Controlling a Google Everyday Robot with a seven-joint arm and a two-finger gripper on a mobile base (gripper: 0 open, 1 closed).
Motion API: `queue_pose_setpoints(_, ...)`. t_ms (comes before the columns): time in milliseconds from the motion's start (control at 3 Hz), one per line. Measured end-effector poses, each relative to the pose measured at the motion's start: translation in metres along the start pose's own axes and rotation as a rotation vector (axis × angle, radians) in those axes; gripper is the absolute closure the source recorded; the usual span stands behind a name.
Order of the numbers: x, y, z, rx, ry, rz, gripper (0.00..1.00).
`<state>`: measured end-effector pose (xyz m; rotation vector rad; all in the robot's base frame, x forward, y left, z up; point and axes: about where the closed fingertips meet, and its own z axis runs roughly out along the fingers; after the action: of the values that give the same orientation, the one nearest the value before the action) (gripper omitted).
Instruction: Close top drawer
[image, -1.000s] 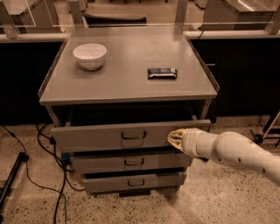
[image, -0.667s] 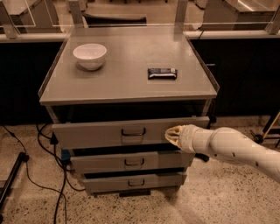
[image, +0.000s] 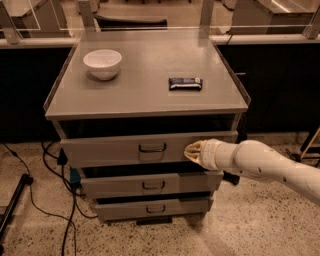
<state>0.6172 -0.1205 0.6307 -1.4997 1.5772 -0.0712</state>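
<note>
The top drawer (image: 110, 150) is a wide grey metal drawer, uppermost of three in the cabinet, with a small dark loop handle (image: 152, 148) at its centre. It stands a little way out from the cabinet, with a dark gap above its front panel. My gripper (image: 191, 151), on a white arm coming in from the right, has its pale tip against the drawer's front panel, just right of the handle.
A white bowl (image: 102, 63) and a dark snack bar (image: 185, 83) lie on the cabinet top (image: 145, 95). Two lower drawers (image: 150, 185) also stand out slightly. Cables (image: 35, 195) run over the floor at the left. Counters stand behind.
The gripper has moved left and pressed the top drawer's front inwards; the drawer stands out less than before.
</note>
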Motion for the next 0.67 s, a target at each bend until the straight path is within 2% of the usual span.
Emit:
queue_pose_setpoints(333, 0.002, 0.007, -0.011, -0.084, -0.009, 0.04, 1.0)
queue_pose_setpoints(667, 0.003, 0.028, -0.04, -0.218, -0.018, 0.099, 1.0)
